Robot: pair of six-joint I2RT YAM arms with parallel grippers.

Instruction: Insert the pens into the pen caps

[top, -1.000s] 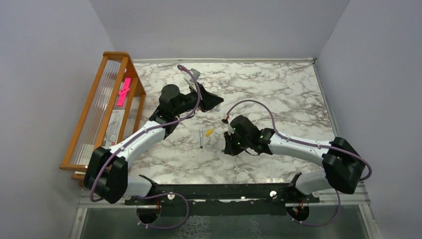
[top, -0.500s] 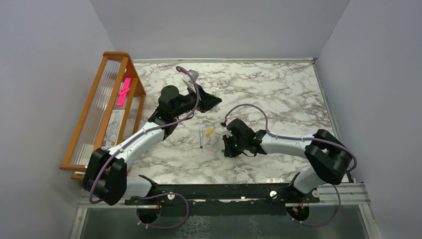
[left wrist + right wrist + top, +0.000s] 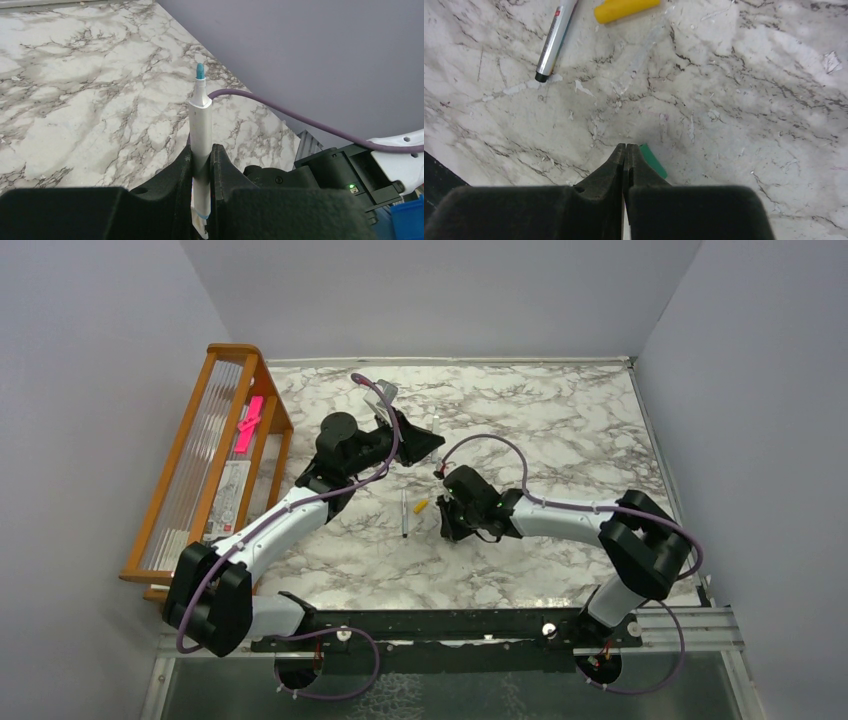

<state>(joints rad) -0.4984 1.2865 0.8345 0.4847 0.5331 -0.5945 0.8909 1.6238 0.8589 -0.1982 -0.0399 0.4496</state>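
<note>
My left gripper (image 3: 201, 150) is shut on a white pen (image 3: 201, 115) with a teal tip and holds it above the table; in the top view the gripper (image 3: 420, 445) is at the back middle. My right gripper (image 3: 625, 147) is shut with nothing between its jaws, low over the table. A green cap (image 3: 653, 160) lies on the table touching the outside of its right fingertip. Ahead of it lie a silver pen (image 3: 555, 40) with a dark end and a yellow-orange cap (image 3: 626, 10). In the top view the pen (image 3: 404, 515) and cap (image 3: 421, 506) lie just left of the right gripper (image 3: 445, 527).
A wooden rack (image 3: 215, 455) stands along the table's left edge with a bright pink strip (image 3: 248, 425) in it. Grey walls close the back and both sides. The black arm-mount rail (image 3: 450, 625) runs along the near edge.
My right gripper has moved left across the table, closer to the silver pen and yellow-orange cap. My left gripper has barely moved and still holds its pen.
</note>
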